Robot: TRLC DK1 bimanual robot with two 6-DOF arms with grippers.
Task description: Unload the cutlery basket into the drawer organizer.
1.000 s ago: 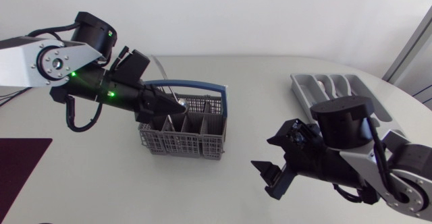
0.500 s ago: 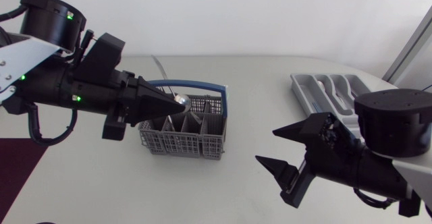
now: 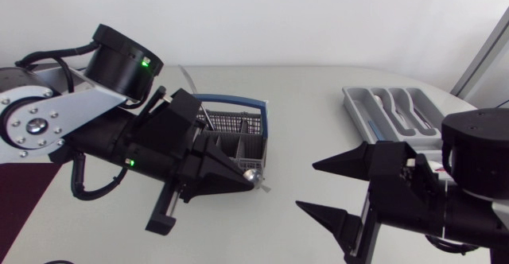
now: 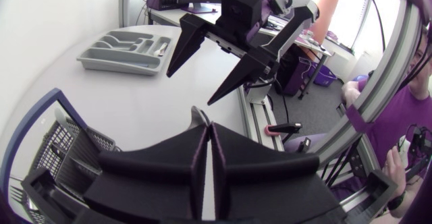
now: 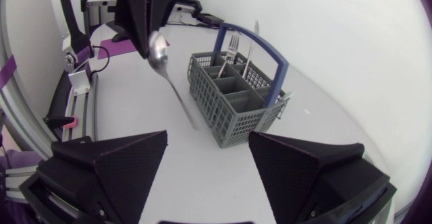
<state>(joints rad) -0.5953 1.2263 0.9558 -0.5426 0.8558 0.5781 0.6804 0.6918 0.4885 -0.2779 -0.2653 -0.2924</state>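
Two robot arms work over a pale table [image 3: 302, 89]. In the head view the left arm enters from the left of the frame. Its gripper [image 3: 245, 176] sits just left of centre, at the front corner of the grey cutlery basket [image 3: 238, 133]. The basket has a blue handle and stands in the upper middle of the frame. The left gripper's fingers are clamped together on a metal spoon [image 3: 253, 174], gripped close to the bowl. The spoon's handle juts out past the fingertips toward the lower right. The right wrist view shows the spoon outside the basket and beside it. In the same view a fork [image 5: 233, 47] and one more piece of cutlery stand upright in the basket's far compartments. The right arm fills the lower right of the head view. Its gripper [image 3: 306, 186] has its fingers spread wide apart with nothing between them, and the tips point toward the spoon. The grey drawer organizer [image 3: 355, 105] lies at the upper right, well apart from the basket, with a few pieces already in its compartments.
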